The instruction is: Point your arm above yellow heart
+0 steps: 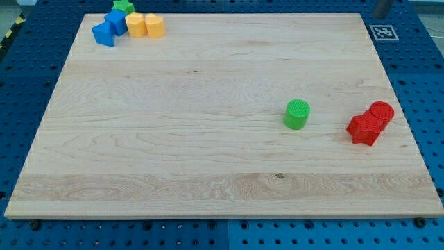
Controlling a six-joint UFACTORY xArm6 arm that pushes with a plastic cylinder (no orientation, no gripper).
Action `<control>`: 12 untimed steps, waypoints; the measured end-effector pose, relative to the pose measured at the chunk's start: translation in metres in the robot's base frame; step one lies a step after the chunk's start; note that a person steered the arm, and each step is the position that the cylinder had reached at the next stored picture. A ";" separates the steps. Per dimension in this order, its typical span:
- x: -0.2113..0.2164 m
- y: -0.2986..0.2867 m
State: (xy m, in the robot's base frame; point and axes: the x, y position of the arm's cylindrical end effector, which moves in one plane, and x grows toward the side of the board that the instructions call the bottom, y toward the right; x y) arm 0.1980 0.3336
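Note:
Two yellow blocks sit side by side at the board's top left, one [136, 25] on the left and one [154, 26] on the right. I cannot tell which of them is the heart. A short grey stub at the view's top right edge looks like my rod, with my tip [381, 15] just beyond the board's top right corner. It is far to the right of the yellow blocks.
Two blue blocks [104, 33] [116, 21] and a green star [123, 5] cluster left of the yellow ones. A green cylinder [297, 114] stands right of centre. A red cylinder [381, 112] and another red block [364, 129] touch near the right edge. A marker tag [383, 32] lies off the top right corner.

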 end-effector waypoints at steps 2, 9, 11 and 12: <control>-0.007 -0.002; -0.006 -0.223; -0.005 -0.362; -0.006 -0.420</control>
